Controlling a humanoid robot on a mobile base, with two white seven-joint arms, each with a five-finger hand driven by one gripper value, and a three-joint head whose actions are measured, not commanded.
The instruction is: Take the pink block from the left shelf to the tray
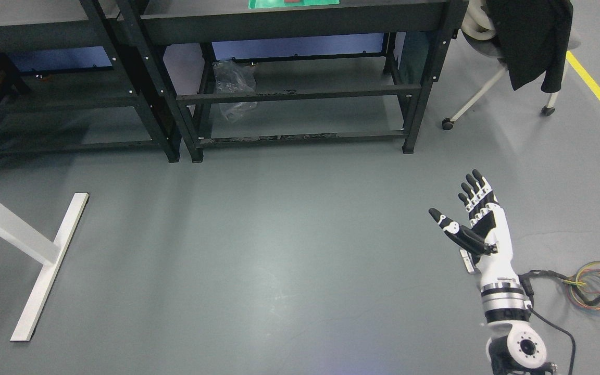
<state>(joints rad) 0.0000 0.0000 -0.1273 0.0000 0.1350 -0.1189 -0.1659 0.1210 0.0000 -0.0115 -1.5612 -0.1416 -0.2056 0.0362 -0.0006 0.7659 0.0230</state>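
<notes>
Right hand [479, 224] hangs over bare floor at four o'clock, fingers [474, 190] spread and holding nothing, pink block just visible in a green tray [263, 4] at twelve o'clock; presumably light and rigid, best pinched across opposite flat faces.

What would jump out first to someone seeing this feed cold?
The right hand, open and empty, raised over bare grey floor at lower right. Behind it, black shelving spans the top, with a green tray just visible on its top edge. A chair draped with a dark jacket stands at upper right.
</notes>
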